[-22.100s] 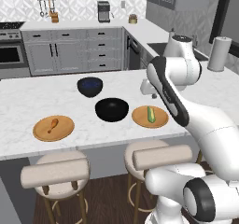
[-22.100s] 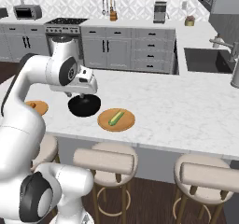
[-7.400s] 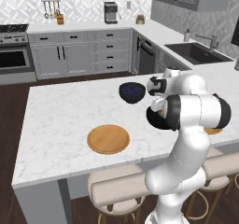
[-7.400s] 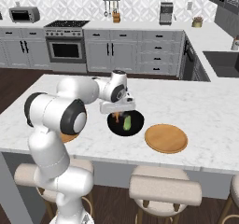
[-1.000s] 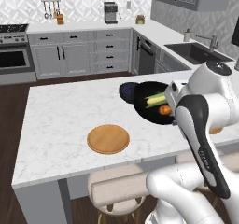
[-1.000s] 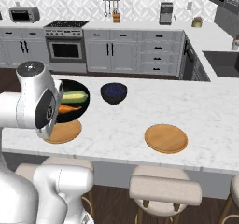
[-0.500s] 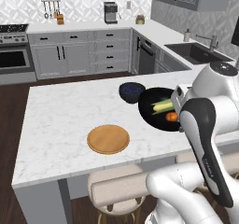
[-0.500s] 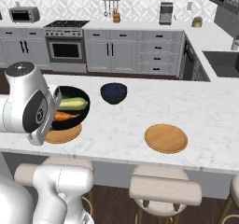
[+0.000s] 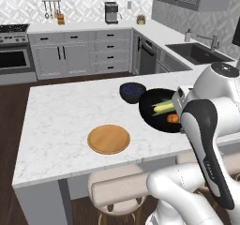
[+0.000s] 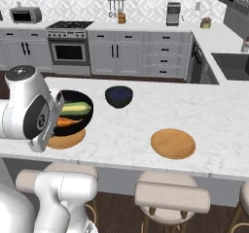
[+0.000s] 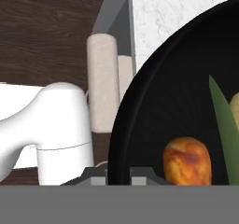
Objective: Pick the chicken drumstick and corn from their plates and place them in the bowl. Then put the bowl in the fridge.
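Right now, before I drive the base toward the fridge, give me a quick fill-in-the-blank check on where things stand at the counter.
1. The chicken drumstick and corn both lie inside the black ____.
2. The end effector is shut on that bowl's ____.
3. The wooden plate on the marble counter holds ____.
4. The smaller bowl on the counter is dark ____.

Missing words: bowl; rim; nothing; blue

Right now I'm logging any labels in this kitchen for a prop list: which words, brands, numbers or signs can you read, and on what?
None can be read.
Black bowl, blue bowl, both wooden plates: plain.
Microwave and coffee maker: too small to tell.
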{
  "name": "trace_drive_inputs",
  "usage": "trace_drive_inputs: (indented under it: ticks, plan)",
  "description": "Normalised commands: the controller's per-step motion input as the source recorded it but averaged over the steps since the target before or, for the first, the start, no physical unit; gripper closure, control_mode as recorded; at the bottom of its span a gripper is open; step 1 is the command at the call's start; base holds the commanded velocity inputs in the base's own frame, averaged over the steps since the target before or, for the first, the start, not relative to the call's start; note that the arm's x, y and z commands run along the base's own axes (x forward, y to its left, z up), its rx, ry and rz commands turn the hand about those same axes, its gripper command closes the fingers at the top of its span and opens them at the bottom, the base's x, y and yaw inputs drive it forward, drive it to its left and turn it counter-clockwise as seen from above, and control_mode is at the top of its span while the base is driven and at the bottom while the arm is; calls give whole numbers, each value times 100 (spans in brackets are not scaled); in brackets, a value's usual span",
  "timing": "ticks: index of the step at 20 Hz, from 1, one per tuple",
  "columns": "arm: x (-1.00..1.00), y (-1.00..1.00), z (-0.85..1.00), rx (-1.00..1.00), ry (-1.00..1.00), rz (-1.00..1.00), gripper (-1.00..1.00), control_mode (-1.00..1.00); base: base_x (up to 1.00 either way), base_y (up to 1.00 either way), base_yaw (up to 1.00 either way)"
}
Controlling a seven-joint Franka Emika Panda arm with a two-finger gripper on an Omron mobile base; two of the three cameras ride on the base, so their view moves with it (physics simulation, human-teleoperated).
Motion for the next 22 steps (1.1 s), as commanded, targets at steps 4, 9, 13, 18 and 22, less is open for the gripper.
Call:
trace_drive_inputs:
  ticks: [4,9,13,18,22]
  plan:
    - [0,0,0,0,0,0,100,100,-53,24,6]
    - [0,0,0,0,0,0,100,100,-33,86,10]
    - [0,0,0,0,0,0,100,100,-8,100,6]
    - [0,0,0,0,0,0,100,100,0,100,7]
    - [0,0,0,0,0,0,100,100,0,100,9]
